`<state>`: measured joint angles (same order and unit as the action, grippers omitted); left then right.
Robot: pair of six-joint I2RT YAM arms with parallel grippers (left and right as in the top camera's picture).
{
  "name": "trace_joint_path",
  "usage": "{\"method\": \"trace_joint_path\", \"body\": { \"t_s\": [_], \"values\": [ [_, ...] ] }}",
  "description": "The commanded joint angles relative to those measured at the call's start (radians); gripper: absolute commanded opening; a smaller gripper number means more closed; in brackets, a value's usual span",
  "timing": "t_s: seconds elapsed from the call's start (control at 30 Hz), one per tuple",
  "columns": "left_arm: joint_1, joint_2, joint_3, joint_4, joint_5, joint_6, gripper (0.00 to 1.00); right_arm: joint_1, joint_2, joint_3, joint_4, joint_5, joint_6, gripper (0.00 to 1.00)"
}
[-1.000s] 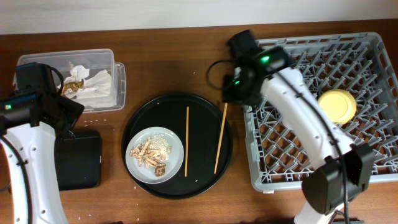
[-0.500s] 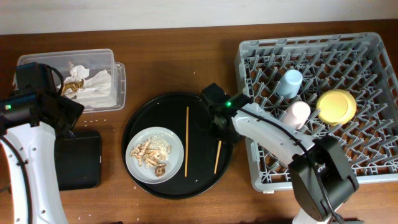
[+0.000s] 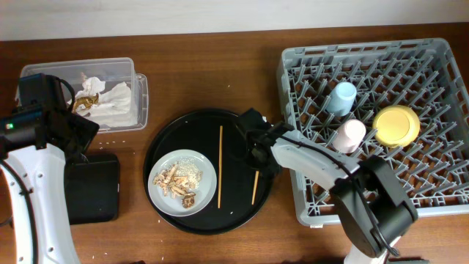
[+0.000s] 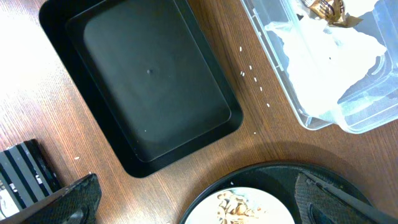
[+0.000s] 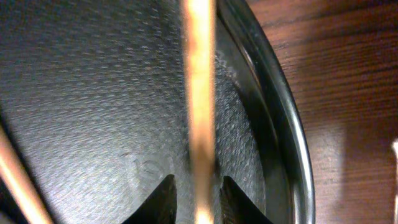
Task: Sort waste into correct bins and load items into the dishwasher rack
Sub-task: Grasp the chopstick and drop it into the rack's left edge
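Note:
My right gripper point(image 3: 256, 152) is low over the round black tray point(image 3: 161, 147). In the right wrist view its jaws point(image 5: 198, 202) stand slightly apart, astride a wooden chopstick point(image 5: 199, 106), with a thin gap on each side. The grey-white plate point(image 3: 198, 165) with beige food scraps point(image 3: 178, 182) lies on that tray. The dishwasher rack point(image 3: 366, 198) holds the blue cup point(image 3: 341, 97), pink cup point(image 3: 350, 136) and yellow bowl point(image 3: 396, 125). The clear tub point(image 3: 135, 92) holds white napkins point(image 3: 113, 99) and a gold wrapper point(image 3: 86, 101). My left gripper point(image 3: 77, 136) is open and empty above the black rectangular tray point(image 4: 149, 87).
A second chopstick point(image 3: 220, 165) lies on the round tray left of the first. White crumbs point(image 4: 252, 78) dot the wood between the tub and the black rectangular tray. The rack's near wall stands just right of my right gripper.
My right arm has swung left from the rack down to the round tray, over the right chopstick. The cups in the rack now show. The left arm has not moved.

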<state>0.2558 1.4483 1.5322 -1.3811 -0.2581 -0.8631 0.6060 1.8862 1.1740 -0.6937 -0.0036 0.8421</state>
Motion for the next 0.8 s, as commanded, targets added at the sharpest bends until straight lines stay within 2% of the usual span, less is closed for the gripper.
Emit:
{"method": "trace_joint_path", "body": {
  "t_s": [0.0, 0.03, 0.13, 0.23, 0.3, 0.33, 0.4, 0.47, 0.53, 0.63, 0.77],
  "values": [
    [0.003, 0.0, 0.0, -0.001, -0.008, 0.005, 0.99, 0.01, 0.023, -0.009, 0.003, 0.048, 0.013, 0.24],
    [0.003, 0.0, 0.0, -0.001, -0.007, 0.005, 0.99, 0.01, 0.023, -0.009, 0.003, 0.059, 0.013, 0.23],
    [0.003, 0.0, 0.0, -0.001, -0.008, 0.005, 0.99, 0.01, 0.023, -0.009, 0.003, 0.061, 0.012, 0.07],
    [0.003, 0.0, 0.0, -0.001, -0.008, 0.005, 0.99, 0.005, 0.01, 0.012, -0.014, 0.023, 0.002, 0.04],
    [0.003, 0.0, 0.0, -0.001, -0.008, 0.005, 0.99, -0.015, -0.052, 0.089, -0.101, 0.004, -0.026, 0.04],
    [0.003, 0.0, 0.0, -0.001, -0.008, 0.005, 0.99, -0.026, -0.082, 0.128, -0.141, 0.008, -0.062, 0.04],
    [0.003, 0.0, 0.0, -0.001, -0.007, 0.005, 0.99, -0.088, -0.168, 0.256, -0.248, 0.008, -0.22, 0.04],
    [0.003, 0.0, 0.0, -0.001, -0.007, 0.005, 0.99, -0.177, -0.222, 0.35, -0.293, 0.019, -0.454, 0.04],
    [0.003, 0.0, 0.0, -0.001, -0.008, 0.005, 0.99, -0.29, -0.24, 0.381, -0.293, 0.065, -0.574, 0.04],
    [0.003, 0.0, 0.0, -0.001, -0.007, 0.005, 0.99, -0.397, -0.221, 0.38, -0.269, 0.056, -0.655, 0.04],
    [0.003, 0.0, 0.0, -0.001, -0.008, 0.005, 0.99, -0.423, -0.134, 0.38, -0.233, 0.01, -0.681, 0.04]
  ]
}}
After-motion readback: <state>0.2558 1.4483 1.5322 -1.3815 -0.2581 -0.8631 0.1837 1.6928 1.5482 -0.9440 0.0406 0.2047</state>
